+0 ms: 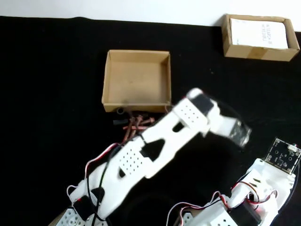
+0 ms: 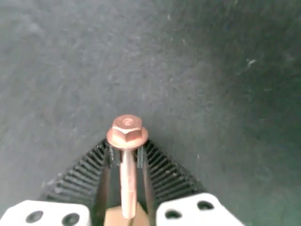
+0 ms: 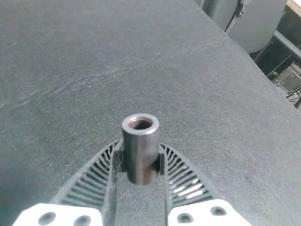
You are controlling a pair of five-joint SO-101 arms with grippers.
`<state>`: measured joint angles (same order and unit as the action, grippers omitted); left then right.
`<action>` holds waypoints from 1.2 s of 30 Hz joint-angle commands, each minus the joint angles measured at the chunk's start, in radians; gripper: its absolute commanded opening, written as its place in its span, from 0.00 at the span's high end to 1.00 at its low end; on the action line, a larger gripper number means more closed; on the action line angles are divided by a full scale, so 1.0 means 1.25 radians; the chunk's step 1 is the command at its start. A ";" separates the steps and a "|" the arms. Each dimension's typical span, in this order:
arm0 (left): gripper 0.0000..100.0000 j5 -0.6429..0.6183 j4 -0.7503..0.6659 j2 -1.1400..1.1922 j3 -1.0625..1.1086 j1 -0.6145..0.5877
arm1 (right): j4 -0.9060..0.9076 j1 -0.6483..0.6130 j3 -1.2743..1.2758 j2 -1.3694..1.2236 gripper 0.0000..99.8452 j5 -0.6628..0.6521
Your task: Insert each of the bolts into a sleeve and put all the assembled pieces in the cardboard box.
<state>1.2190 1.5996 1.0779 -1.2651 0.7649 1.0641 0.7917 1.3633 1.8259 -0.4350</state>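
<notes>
My left gripper (image 2: 126,153) is shut on a copper bolt (image 2: 127,141), whose hex head sticks out past the fingertips above the black cloth. In the high view the left arm stretches from the bottom left to mid-table, and its gripper (image 1: 239,133) hangs right of the cardboard box (image 1: 136,101). My right gripper (image 3: 140,157) is shut on a dark grey sleeve (image 3: 140,146), held upright with its open bore facing the camera. The right arm (image 1: 254,193) sits at the bottom right corner. A small pile of copper bolts and dark sleeves (image 1: 134,122) lies just in front of the box.
A second cardboard box (image 1: 260,49) holding a white sheet stands at the back right corner. The table's right edge (image 3: 244,52) shows in the right wrist view, with chairs beyond it. Black cloth (image 1: 47,94) covers the table.
</notes>
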 commanded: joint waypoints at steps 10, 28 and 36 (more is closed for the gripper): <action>0.99 -0.416 0.122 -0.018 -0.319 -0.087 | -0.036 -0.075 0.006 0.007 0.99 0.098; 0.99 -0.976 0.134 -0.278 -0.314 -0.202 | -0.118 -0.694 0.117 0.007 0.99 0.378; 0.99 -1.015 0.136 -0.419 -0.303 -0.251 | -0.321 -0.780 0.261 0.007 0.99 0.426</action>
<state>-0.0407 1.7637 0.6682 -1.6180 0.4826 0.7495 -0.1488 1.6655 1.8228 0.0882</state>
